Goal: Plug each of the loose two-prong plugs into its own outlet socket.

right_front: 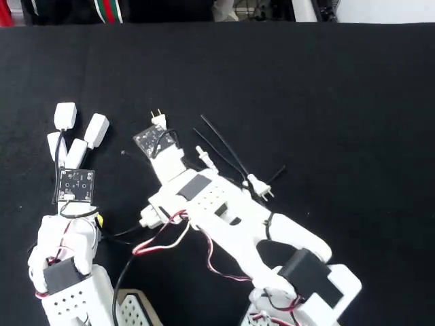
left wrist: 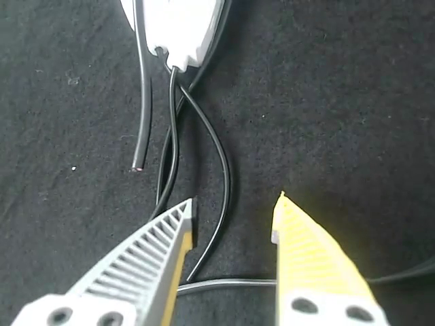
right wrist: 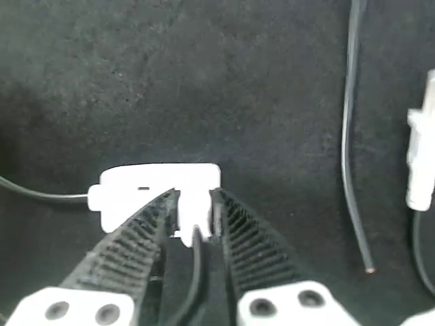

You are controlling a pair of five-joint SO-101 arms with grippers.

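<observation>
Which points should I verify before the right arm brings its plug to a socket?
1. Right gripper shut on held plug: ok.
2. Prongs free, pointing away from the arm: ok.
3. Free opening on the sockets: cannot tell.
4. Left gripper open, holding nothing: ok.
5. Black cables clear of left gripper: not ok, they lie under it.
6. Second plug clear of the right arm: cannot tell.

A matte black fabric table cover (right_front: 340,88) lies under the left pincer (left wrist: 234,204), with a red-green-white striped band (right_front: 109,10) well beyond it.
</observation>
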